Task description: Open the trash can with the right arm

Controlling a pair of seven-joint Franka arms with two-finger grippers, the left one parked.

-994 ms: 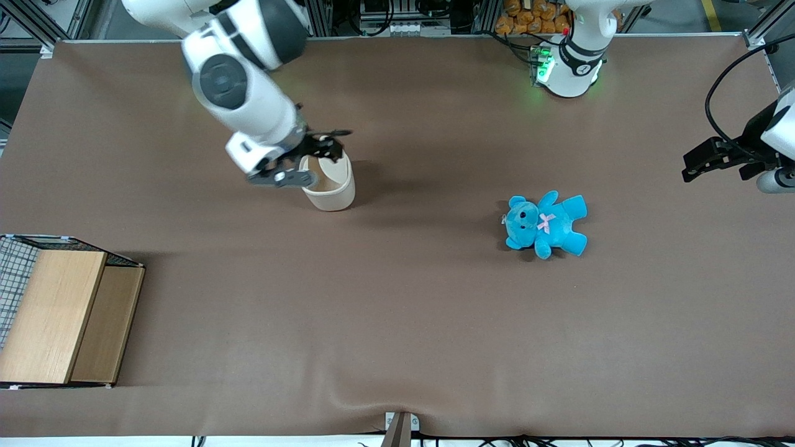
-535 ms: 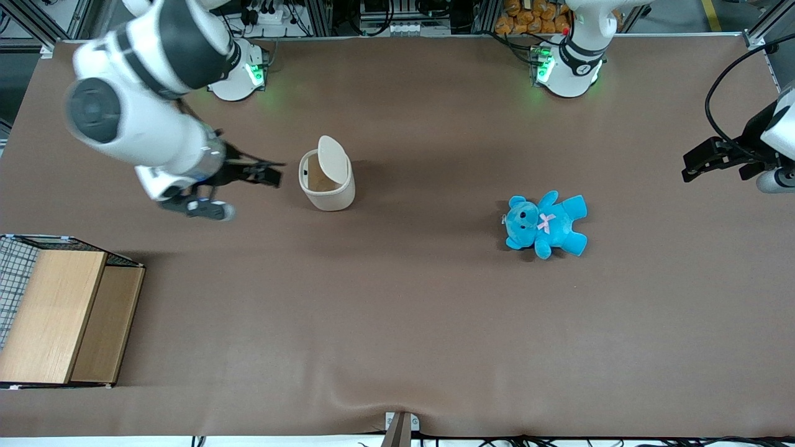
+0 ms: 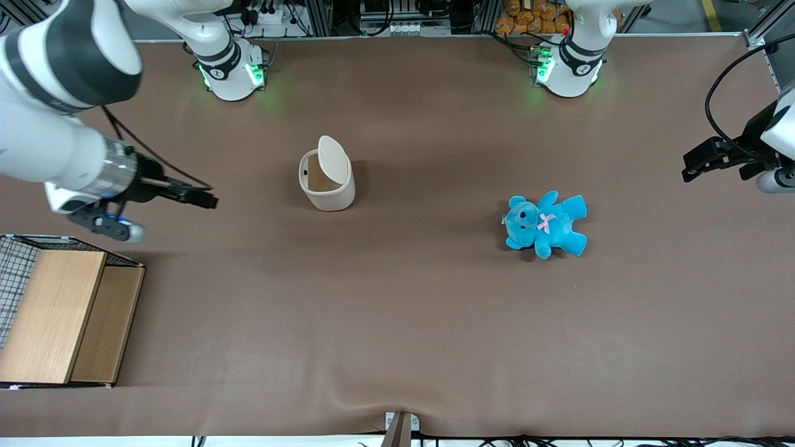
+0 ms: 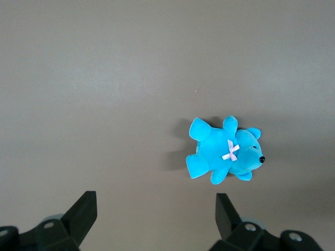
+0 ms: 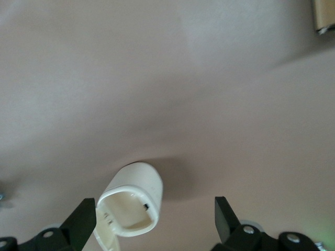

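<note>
I judge the opening done: the bin stands mid-bench with its lid flipped upright, tan inside showing. My end effector hangs well apart from the bin, toward the wooden box, fingers spread and empty. Next I'd just park the arm.

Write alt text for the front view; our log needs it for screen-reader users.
The trash can stands with its lid flipped up. The right arm's pincer, open and empty, hangs beside it toward a wooden box; a blue teddy lies apart.
</note>
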